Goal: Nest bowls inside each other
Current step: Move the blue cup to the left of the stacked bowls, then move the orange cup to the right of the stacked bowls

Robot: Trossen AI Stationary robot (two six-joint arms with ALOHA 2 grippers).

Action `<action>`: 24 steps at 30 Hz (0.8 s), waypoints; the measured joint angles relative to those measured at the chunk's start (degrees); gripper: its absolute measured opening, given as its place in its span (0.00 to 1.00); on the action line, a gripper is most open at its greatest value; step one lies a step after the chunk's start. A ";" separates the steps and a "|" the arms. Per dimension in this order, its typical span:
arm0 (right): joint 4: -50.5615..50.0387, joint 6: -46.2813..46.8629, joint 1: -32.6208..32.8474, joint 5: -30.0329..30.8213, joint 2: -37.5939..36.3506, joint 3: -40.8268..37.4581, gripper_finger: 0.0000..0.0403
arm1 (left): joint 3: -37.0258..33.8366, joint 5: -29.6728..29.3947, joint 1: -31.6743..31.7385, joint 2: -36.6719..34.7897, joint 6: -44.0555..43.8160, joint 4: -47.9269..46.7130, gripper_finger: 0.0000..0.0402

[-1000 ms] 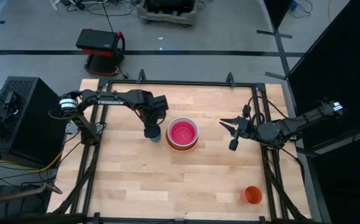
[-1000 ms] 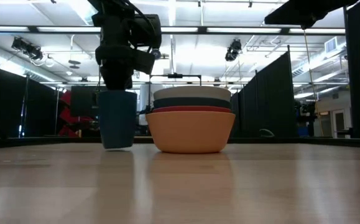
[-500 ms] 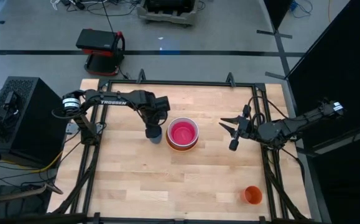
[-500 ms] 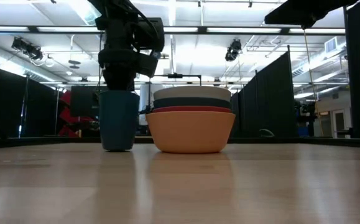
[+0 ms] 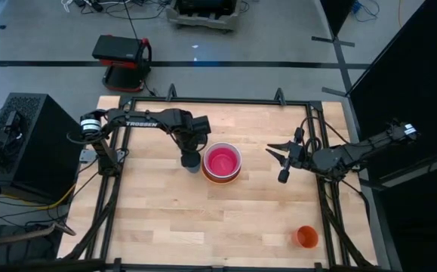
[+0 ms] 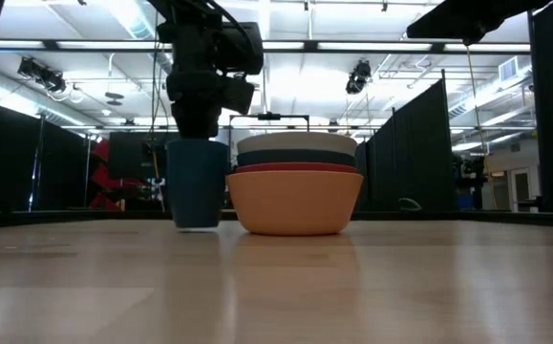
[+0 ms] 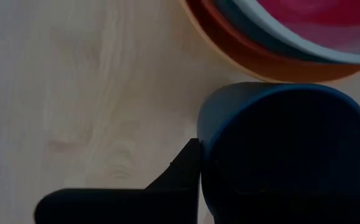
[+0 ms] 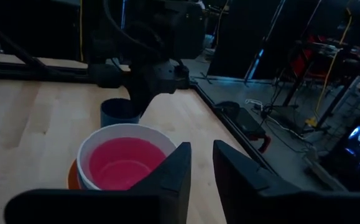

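Observation:
The bowls stand nested in one stack at the table's middle: yellow-orange at the bottom, then red-orange, dark teal and white, with magenta pink innermost. Right beside the stack's left side stands a dark teal cup, and my left gripper is shut on it from above. Whether the cup touches the stack, I cannot tell. My right gripper hangs in the air to the right of the stack. It is open by a narrow gap with nothing between its fingers. My left gripper holds the teal cup by its rim, coming from above and pointing down. One finger shows on the outside of the wall; the other is lost in the cup's dark inside. The cup is upright, its bottom at the tabletop.
A small orange cup stands near the table's near right corner. A black frame runs round the wooden tabletop. Bare wood lies near and left of the stack.
My left gripper has moved toward the table's right edge, toward the bowl stack, staying shut on the teal cup. The cup has gone along with it, upright and low at the tabletop, and now stands right against the stack's side.

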 joint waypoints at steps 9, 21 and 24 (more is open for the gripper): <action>-0.02 0.00 0.01 0.00 0.00 0.00 0.17 | 0.02 0.10 -0.07 -0.09 -0.01 -0.70 0.11; -0.09 0.01 0.00 0.00 0.00 0.00 0.23 | 1.83 0.17 -0.11 -0.17 0.04 -7.07 0.28; -0.51 0.74 0.01 0.00 0.00 0.00 0.24 | 5.41 -0.01 -0.11 -0.62 -0.39 -13.91 0.33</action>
